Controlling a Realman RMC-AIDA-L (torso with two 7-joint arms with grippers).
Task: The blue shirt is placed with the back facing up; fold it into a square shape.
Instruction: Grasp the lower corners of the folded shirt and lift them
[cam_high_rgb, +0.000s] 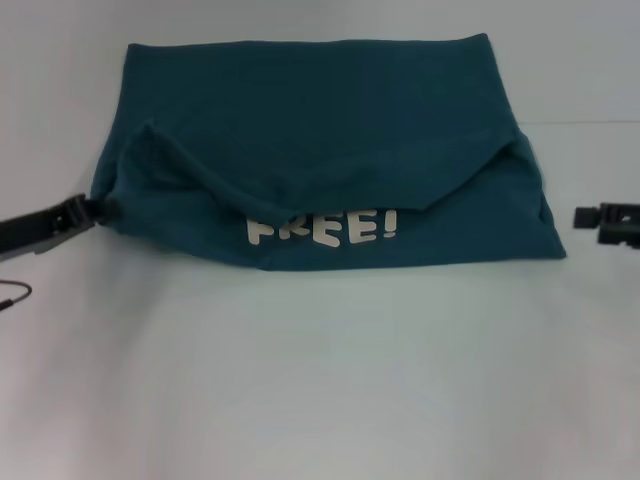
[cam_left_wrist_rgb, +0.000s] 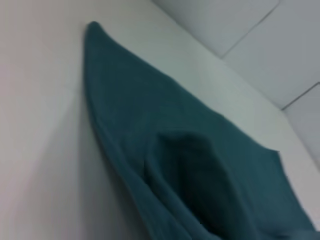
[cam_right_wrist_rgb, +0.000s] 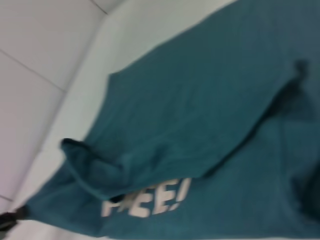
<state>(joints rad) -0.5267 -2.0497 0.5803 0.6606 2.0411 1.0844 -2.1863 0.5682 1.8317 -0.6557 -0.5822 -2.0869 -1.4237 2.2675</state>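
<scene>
Fingers of the left gripper (cam_high_rgb: 100, 209) sit at the far left, low over the white bench (cam_high_rgb: 320, 380), and they touch the left corner of the blue shirt (cam_high_rgb: 320, 110). They are pinched on that corner and hold it. A thin dark cable (cam_high_rgb: 15, 296) hangs from that arm.

The blue shirt fills the middle of the bench, toward the far side. It is partly folded. A top layer droops down across it in a curved, loose edge. Below that edge, white letters (cam_high_rgb: 322, 229) show, reading "FREE!". The left wrist view shows much of the shirt (cam_left_wrist_rgb: 200, 165) spread on the bench, with a raised fold.

At the far right, the right gripper (cam_high_rgb: 583, 216) hangs just beside the shirt's right edge, not touching it. I cannot tell if its fingers are wide or narrow.
</scene>
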